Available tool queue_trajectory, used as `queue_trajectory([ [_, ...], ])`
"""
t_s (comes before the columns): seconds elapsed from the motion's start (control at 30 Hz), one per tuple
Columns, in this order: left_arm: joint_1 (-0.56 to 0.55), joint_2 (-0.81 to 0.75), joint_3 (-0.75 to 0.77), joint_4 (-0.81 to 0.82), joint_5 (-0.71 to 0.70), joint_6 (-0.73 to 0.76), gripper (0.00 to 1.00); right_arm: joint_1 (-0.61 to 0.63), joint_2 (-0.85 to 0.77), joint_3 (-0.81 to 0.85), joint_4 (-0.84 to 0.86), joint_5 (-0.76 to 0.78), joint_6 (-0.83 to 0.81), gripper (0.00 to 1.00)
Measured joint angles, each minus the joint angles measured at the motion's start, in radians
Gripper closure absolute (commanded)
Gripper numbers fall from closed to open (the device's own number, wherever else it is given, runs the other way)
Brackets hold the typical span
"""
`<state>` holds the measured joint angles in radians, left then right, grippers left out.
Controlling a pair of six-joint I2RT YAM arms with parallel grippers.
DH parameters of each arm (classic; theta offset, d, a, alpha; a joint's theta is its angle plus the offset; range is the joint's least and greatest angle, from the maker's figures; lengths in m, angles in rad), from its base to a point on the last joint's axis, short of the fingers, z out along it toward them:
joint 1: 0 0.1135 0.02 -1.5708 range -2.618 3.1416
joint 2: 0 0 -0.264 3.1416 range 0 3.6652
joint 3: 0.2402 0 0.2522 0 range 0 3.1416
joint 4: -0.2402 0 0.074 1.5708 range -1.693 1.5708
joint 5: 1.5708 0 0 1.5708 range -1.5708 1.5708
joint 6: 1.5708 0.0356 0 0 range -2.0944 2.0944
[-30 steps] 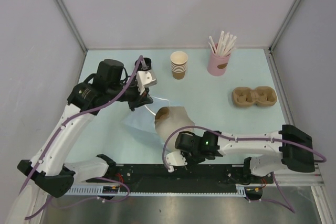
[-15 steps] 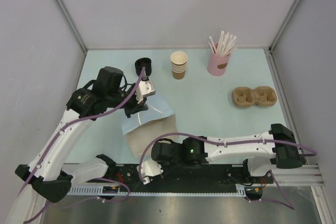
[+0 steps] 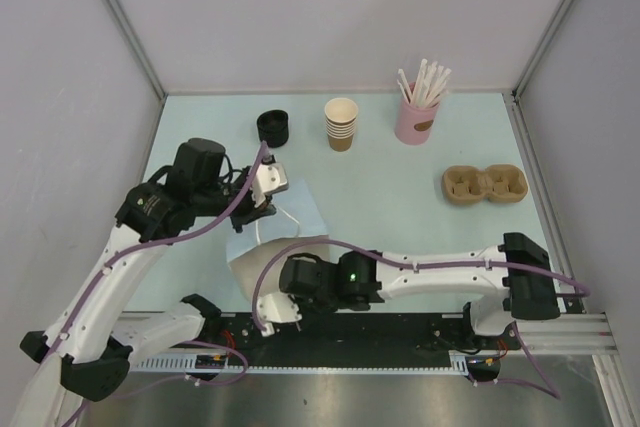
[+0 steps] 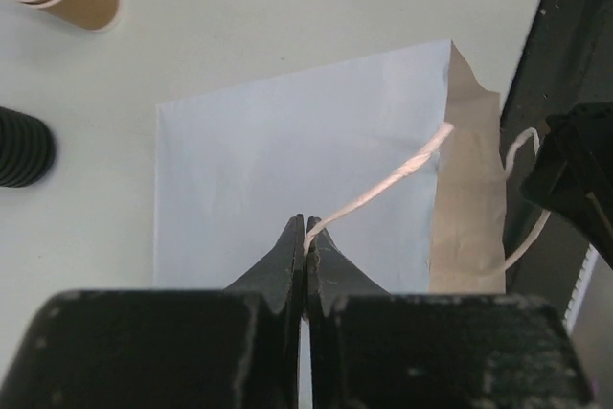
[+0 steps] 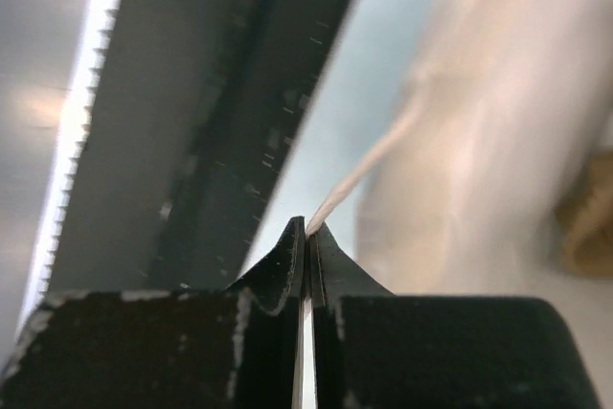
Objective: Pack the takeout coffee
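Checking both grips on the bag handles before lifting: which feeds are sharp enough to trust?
Left wrist: sharp, evenly lit; the handle sits crisp in the left tool. Right wrist: only the tips of the right tool are crisp; the second handle and bag are blurred, with sheen on the metal rail. Top: clear, soft shadows.

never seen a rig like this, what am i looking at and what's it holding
Two robot arms are bolted at the near edge of a pale table. The wide picture looks down from above: left arm on the left, right arm reaching across the front. The two close-ups come from a camera on each wrist. A paper bag lies on the table; the left arm's jaws are shut on one white handle, the right arm's on the other handle. Farther back: a black ribbed round thing, stacked brown cups, a pink cup of white sticks, a cardboard cup carrier.
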<state>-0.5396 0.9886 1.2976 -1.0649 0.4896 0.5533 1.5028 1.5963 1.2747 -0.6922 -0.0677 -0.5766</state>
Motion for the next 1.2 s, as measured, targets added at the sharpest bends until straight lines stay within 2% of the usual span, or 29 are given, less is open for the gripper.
queue_trajectory([
  [0.2,0.012,0.006,0.046,0.110,-0.143,-0.076,1.00,-0.146,-0.101,0.079,-0.029,0.071,-0.008,1.00],
  [0.37,0.018,0.051,0.091,0.225,-0.275,-0.145,1.00,-0.308,-0.230,0.188,-0.002,0.125,-0.027,1.00],
  [0.47,0.019,0.098,0.092,0.268,-0.335,-0.172,1.00,-0.382,-0.249,0.285,0.011,0.147,-0.023,1.00],
  [0.6,0.020,0.158,0.092,0.294,-0.358,-0.189,1.00,-0.422,-0.204,0.406,-0.010,0.151,-0.039,1.00],
  [0.73,0.021,0.185,0.092,0.301,-0.353,-0.196,1.00,-0.368,-0.096,0.488,-0.043,0.216,-0.055,1.00],
  [0.77,0.021,0.186,0.092,0.301,-0.352,-0.196,1.00,-0.375,-0.045,0.563,-0.082,0.199,-0.034,1.00],
  [0.87,0.021,0.188,0.092,0.303,-0.348,-0.195,1.00,-0.460,0.069,0.811,-0.103,0.122,0.066,1.00],
  [0.97,0.029,0.185,0.103,0.352,-0.351,-0.205,1.00,-0.578,0.081,0.969,-0.121,0.028,0.153,1.00],
  [1.07,0.027,0.170,0.099,0.356,-0.351,-0.204,1.00,-0.615,0.020,0.939,-0.080,0.006,0.161,1.00],
  [1.2,0.027,0.147,0.077,0.360,-0.358,-0.204,1.00,-0.541,-0.062,0.751,-0.055,0.006,0.137,1.00],
])
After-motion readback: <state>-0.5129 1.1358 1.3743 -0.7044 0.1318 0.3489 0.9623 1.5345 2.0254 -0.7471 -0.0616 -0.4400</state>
